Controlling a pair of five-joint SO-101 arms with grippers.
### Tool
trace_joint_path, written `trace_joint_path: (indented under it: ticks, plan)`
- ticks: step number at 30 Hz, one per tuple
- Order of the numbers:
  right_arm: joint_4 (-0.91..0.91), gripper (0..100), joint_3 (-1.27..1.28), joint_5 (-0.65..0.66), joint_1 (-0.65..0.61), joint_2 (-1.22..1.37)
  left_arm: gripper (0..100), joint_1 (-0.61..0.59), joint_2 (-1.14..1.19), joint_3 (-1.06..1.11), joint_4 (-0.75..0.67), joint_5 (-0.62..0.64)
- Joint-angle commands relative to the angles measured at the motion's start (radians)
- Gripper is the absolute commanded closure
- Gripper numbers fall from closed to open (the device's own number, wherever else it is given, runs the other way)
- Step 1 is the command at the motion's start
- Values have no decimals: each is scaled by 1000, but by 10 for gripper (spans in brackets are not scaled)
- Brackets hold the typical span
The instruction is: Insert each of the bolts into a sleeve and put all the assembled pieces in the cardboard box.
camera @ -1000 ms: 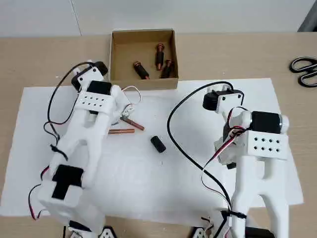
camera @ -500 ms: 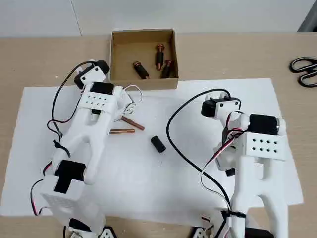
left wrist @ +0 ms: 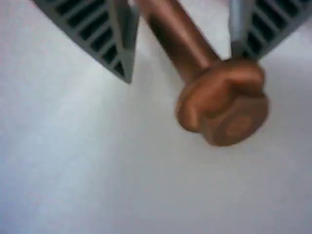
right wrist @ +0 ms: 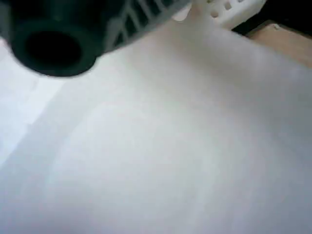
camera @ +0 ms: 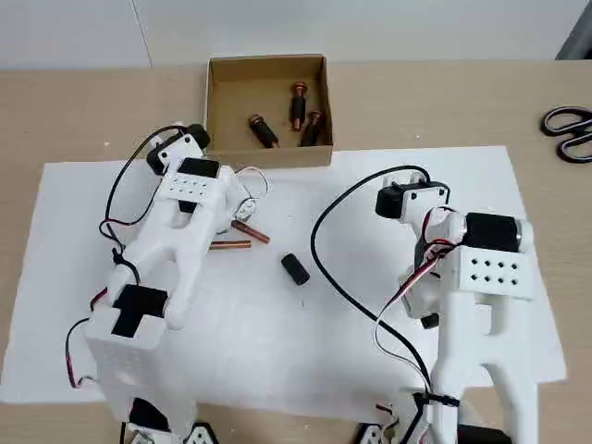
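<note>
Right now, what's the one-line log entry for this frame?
left gripper: open, straddling bolt on paper | right gripper: shut on sleeve | box: three assembled pieces | status: insertion not yet done

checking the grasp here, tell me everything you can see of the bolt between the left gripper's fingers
The bolt is copper-coloured, metal by its look, with a round shaft and a flanged hexagonal head. It seems to lie slanted on the white paper, near a second bolt. Its shaft runs between the left gripper's grey ribbed fingers: one is at the shaft by the head, a gap shows at the other.
</note>
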Motion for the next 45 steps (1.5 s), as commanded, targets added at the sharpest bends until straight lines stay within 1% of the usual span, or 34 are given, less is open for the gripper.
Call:
trace_joint_path:
  ticks: [1, 4, 8, 10, 19, 30, 32, 35, 39, 41, 45]
  plan:
    - [-4, 995, -3, 8, 5, -28, 870, 0, -8, -50, -15, -2]
    - [-4, 995, -3, 8, 5, -28, 882, 0, -6, -50, -15, -2]
    - [-4, 995, -3, 8, 5, -28, 959, 0, 40, -58, -23, -2]
    - [-4, 995, -3, 8, 5, -28, 974, -3, 78, -61, -26, -2]
    - [-4, 995, -3, 8, 5, -28, 975, 0, 135, -124, 34, -2]
    - [-5, 995, -6, 8, 2, -28, 993, 0, 130, -125, 35, -5]
    - [-5, 995, -8, 8, 1, -28, 994, 0, 126, -139, 38, -29]
    - [-5, 995, -8, 9, -1, -28, 994, 0, 112, -229, 146, -44]
    - [-4, 995, -9, 34, -1, -30, 994, 0, 83, -414, 293, -48]
    - [-4, 995, -11, 37, -1, -30, 994, 0, 69, -515, 361, -69]
    - [5, 995, -69, 37, -1, -30, 994, 0, 58, -693, 476, -84]
